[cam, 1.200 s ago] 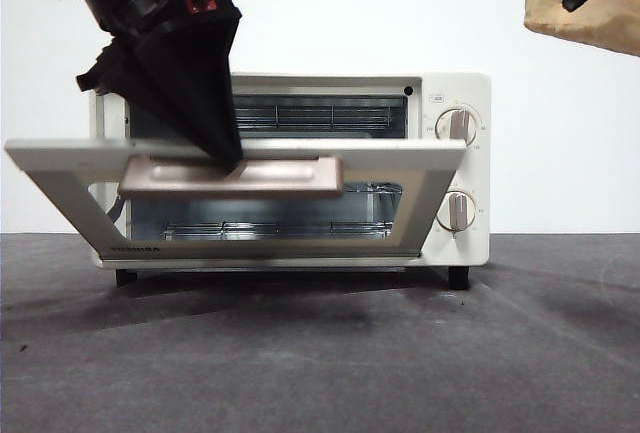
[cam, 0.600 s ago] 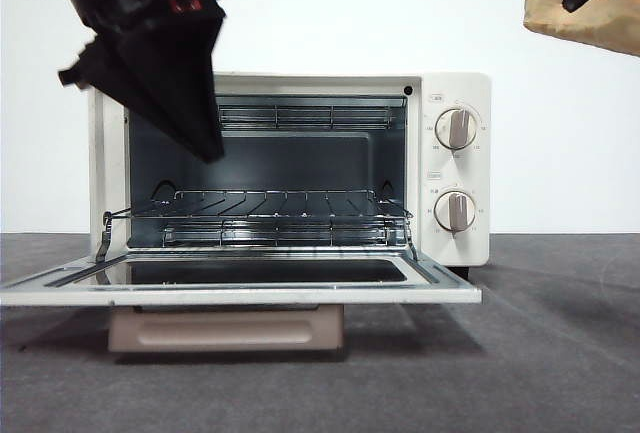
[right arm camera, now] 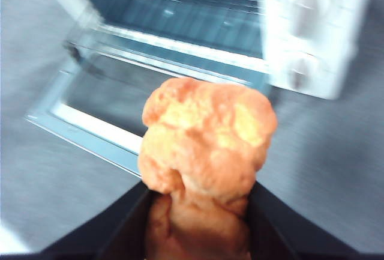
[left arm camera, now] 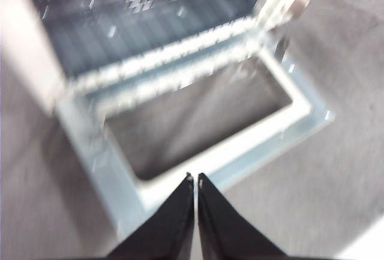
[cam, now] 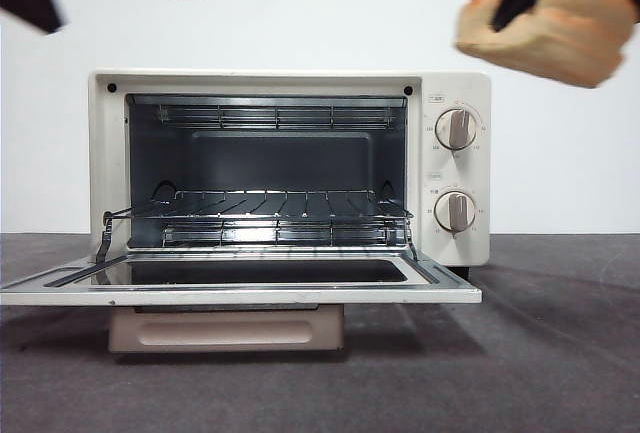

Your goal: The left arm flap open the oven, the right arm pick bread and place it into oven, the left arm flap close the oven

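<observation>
Judging progress: step one looks done, since the oven (cam: 290,168) stands on the counter (cam: 540,353) with its door (cam: 240,288) dropped flat and the wire rack (cam: 270,215) bare. Left gripper (left arm camera: 195,177) hangs above the door's front edge, jaws pressed together on nothing; in the front view only its dark tip shows at the upper left corner. Right gripper (right arm camera: 198,197) is clamped on the bread (cam: 545,28), held in the air above the oven's knob side, not yet inside. Remaining: placing the bread on the rack, then closing the door. Count: one oven, one bread, two knobs (cam: 457,128), two grippers.
</observation>
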`<state>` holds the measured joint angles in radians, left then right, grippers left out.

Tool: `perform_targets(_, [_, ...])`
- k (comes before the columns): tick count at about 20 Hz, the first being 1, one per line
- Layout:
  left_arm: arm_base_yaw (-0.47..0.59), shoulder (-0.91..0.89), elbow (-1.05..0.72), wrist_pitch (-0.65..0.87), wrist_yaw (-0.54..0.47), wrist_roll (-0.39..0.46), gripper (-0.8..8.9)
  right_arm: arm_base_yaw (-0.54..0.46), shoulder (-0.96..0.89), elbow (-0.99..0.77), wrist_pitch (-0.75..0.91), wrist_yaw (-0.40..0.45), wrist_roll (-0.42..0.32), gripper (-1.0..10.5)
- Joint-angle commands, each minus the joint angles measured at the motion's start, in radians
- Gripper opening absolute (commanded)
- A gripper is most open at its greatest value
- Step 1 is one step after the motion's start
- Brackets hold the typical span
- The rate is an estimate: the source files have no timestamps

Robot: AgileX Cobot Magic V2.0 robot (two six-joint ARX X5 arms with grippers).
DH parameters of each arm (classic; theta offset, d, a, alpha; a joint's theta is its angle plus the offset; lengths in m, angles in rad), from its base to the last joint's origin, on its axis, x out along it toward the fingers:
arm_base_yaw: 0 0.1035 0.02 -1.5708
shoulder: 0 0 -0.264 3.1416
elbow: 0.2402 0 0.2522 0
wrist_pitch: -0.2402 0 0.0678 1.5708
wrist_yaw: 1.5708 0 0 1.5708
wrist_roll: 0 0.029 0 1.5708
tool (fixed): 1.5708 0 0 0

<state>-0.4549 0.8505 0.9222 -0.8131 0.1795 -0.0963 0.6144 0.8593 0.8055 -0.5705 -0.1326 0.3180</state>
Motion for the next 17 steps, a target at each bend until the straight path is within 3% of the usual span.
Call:
perform_targets(1, [0.007, -0.093, -0.059, -0.022, -0.003, -0.018, 0.16, 0.044, 0.069, 0.018, 0.068, -0.01, 0.047, 1.9])
perform_targets(6, [0.007, -0.232, -0.093, -0.097, -0.003, -0.018, 0.15, 0.15, 0.28, 0.02, 0.321, -0.009, 0.137, 1.9])
perform_targets(11, [0.007, -0.28, -0.093, -0.117, -0.003, -0.018, 0.16, 0.169, 0.515, 0.056, 0.574, 0.022, 0.259, 1.9])
perform_targets(17, [0.007, -0.283, -0.093, -0.117, -0.003, -0.017, 0.16, 0.168, 0.743, 0.237, 0.592, 0.151, 0.259, 1.9])
